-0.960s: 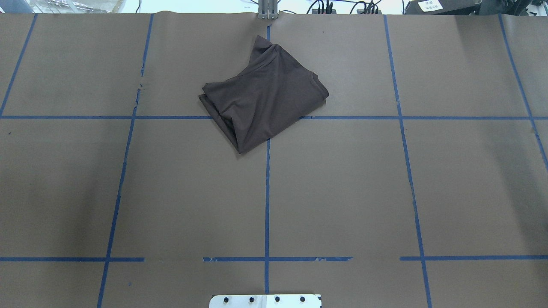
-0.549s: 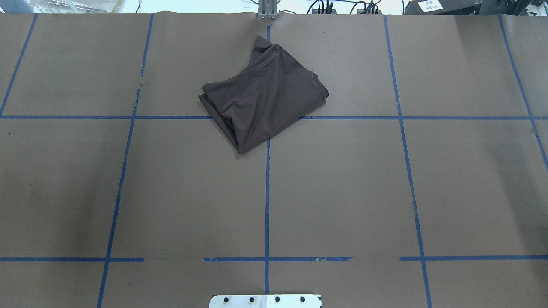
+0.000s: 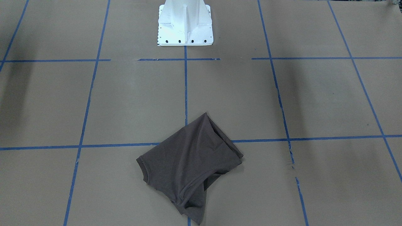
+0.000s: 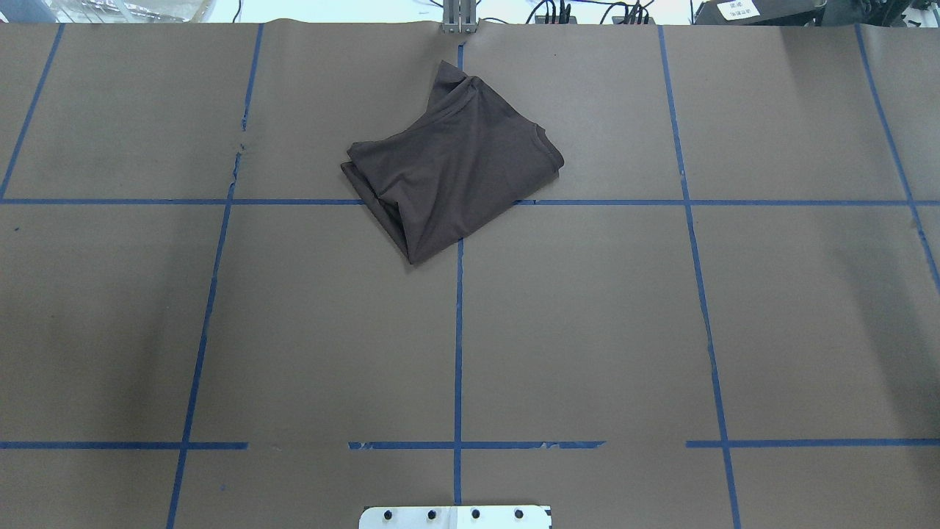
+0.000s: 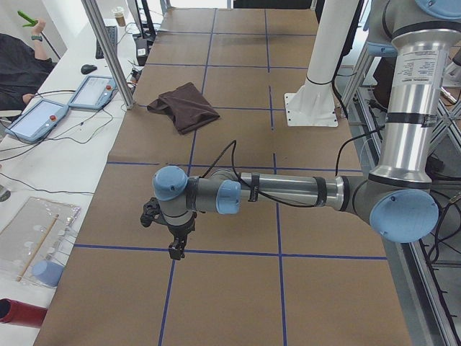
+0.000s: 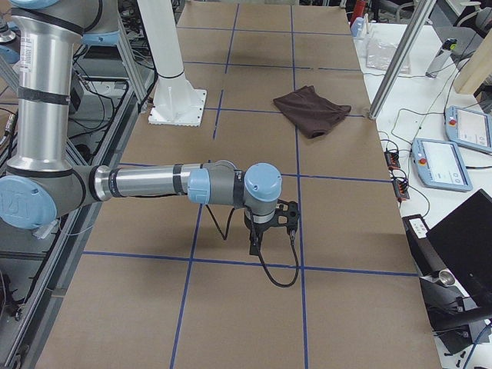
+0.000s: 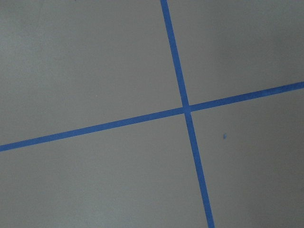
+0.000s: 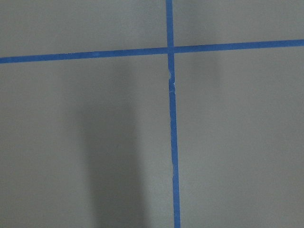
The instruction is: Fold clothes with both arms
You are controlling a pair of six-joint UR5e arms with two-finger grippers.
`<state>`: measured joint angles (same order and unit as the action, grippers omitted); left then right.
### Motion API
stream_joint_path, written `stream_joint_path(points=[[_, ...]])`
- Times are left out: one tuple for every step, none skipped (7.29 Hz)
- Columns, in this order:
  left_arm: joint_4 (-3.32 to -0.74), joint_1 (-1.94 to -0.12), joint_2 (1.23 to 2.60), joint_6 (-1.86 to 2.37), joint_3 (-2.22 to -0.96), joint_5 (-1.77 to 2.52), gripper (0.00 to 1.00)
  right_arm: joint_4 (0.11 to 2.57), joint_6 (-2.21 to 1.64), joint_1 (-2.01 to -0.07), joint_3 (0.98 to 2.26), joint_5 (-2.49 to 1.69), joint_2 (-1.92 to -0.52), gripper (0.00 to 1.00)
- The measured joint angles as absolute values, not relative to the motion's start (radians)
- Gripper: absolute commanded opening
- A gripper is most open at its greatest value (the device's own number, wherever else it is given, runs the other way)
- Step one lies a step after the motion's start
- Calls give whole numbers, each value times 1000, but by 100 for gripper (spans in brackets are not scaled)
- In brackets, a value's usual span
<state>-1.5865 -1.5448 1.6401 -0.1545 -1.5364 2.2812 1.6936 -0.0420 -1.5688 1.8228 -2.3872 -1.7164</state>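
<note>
The clothes, one dark brown T-shirt (image 4: 455,165), lie crumpled and partly folded on the far middle of the brown paper table (image 4: 587,330), also seen in the front-facing view (image 3: 188,163). Nothing touches the shirt. My left arm (image 5: 288,191) reaches high over the table's left end, its gripper (image 5: 175,249) pointing down, far from the shirt (image 5: 186,106). My right arm (image 6: 154,183) mirrors this at the right end with its gripper (image 6: 254,246) down, far from the shirt (image 6: 311,109). Open or shut, I cannot tell for either. Both wrist views show only paper and blue tape.
Blue tape lines (image 4: 458,330) divide the paper into a grid. The white pedestal base (image 3: 185,23) stands at the robot's edge. Past the far edge are a metal post (image 5: 108,54), pendant tablets (image 5: 36,119), cables and a seated person (image 5: 14,65).
</note>
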Motion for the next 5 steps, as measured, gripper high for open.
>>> stream_joint_path(points=[[-1586, -1545, 1640, -150, -1533, 2282, 100, 1693, -44, -1569, 1824, -2387, -1714, 100], [-1586, -1545, 1640, -147, -1530, 2282, 100, 1692, -47, -1568, 1824, -2387, -1713, 100], [-1587, -1545, 1639, -145, -1528, 2282, 100, 1691, -48, -1567, 1823, -2387, -1708, 100], [-1590, -1545, 1638, -145, -1527, 2282, 100, 1691, -50, -1567, 1821, -2387, -1698, 100], [-1592, -1545, 1638, -145, -1527, 2282, 100, 1691, -51, -1567, 1818, -2387, -1688, 100]])
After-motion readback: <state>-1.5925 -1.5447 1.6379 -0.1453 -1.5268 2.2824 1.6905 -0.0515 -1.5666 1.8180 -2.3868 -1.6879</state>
